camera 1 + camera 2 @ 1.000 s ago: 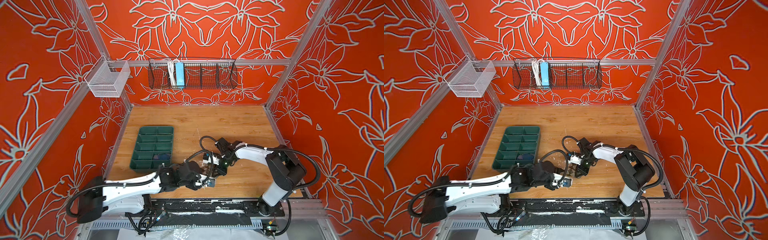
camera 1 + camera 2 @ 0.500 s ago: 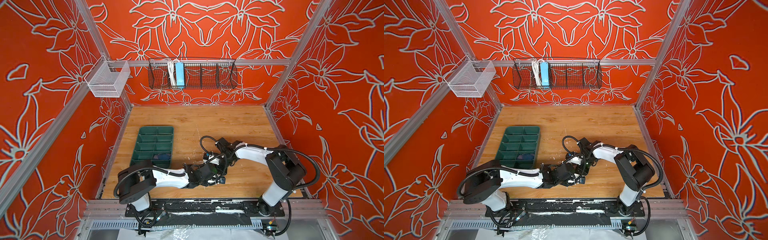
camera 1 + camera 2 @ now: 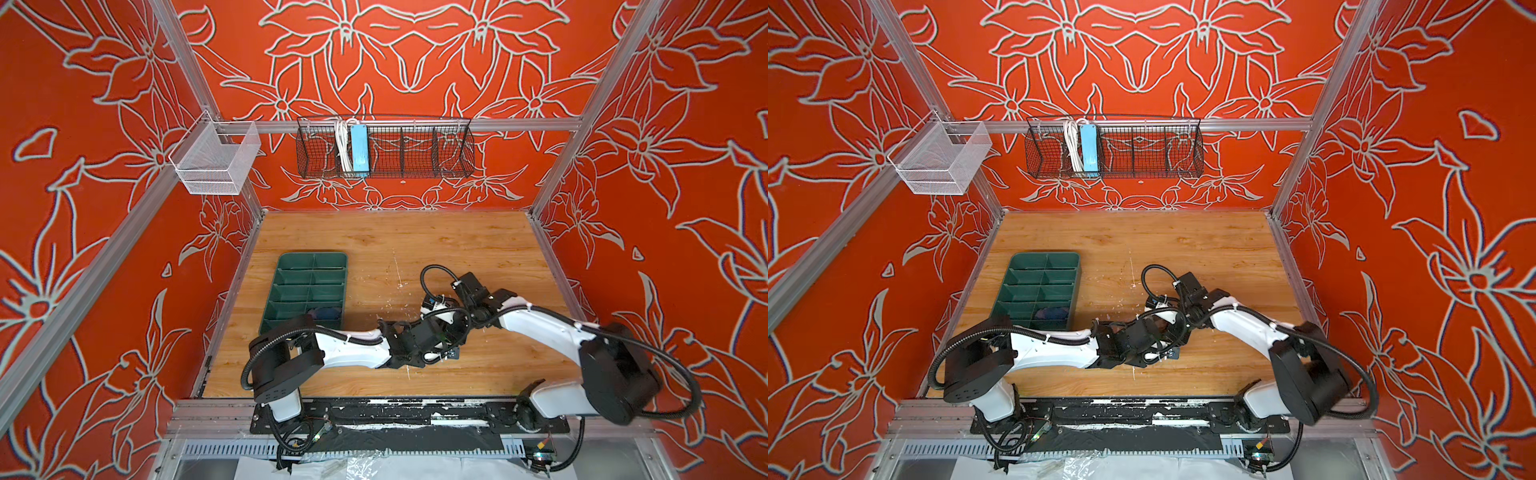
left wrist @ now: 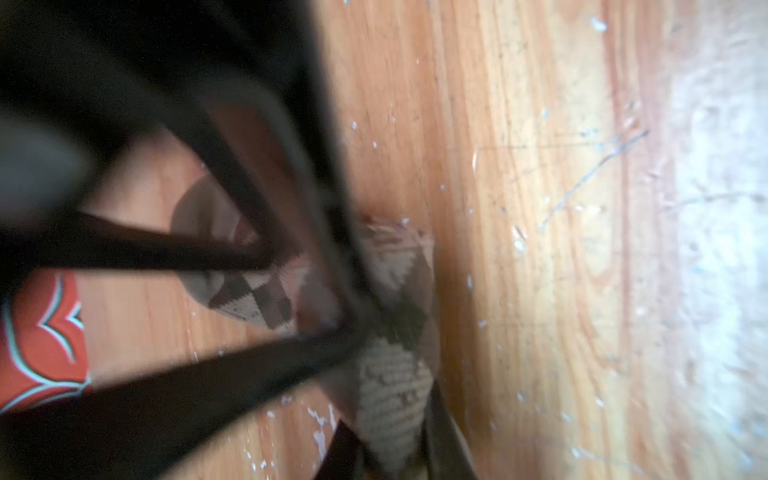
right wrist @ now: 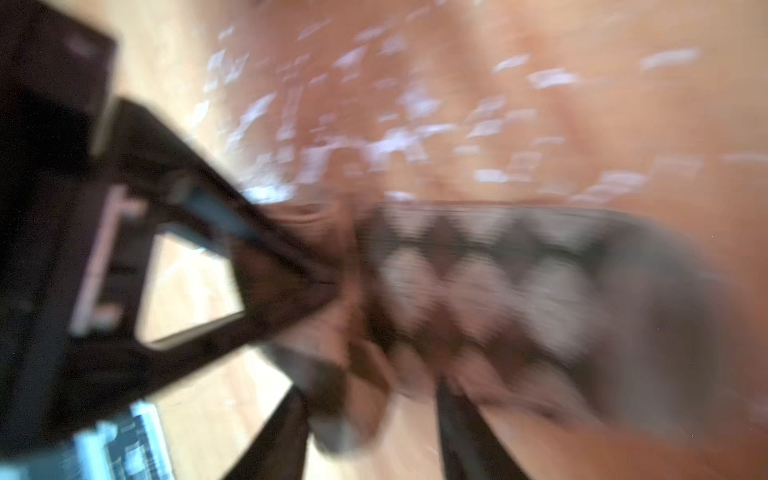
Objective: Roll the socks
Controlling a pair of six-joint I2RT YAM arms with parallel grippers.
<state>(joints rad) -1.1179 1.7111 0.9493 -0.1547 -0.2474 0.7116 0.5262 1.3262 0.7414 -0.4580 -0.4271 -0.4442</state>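
Wood desk (image 3: 415,241): green compartment tray (image 3: 312,269) is set flat on the left side, long axis front to back. Argyle sock (image 4: 390,374) is seen bunched on bare wood, right of the tray. Surface is scratched and dotted with white flecks (image 4: 320,419).

Moved: left hand (image 4: 330,328) slid right to meet right hand (image 5: 370,399), jaws now pinched on argyle sock (image 4: 390,374). Opened: right hand jaws, now spread apart

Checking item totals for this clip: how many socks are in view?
2: an argyle sock on the table near its front edge; a bluish one, mostly hidden, in the green tray.
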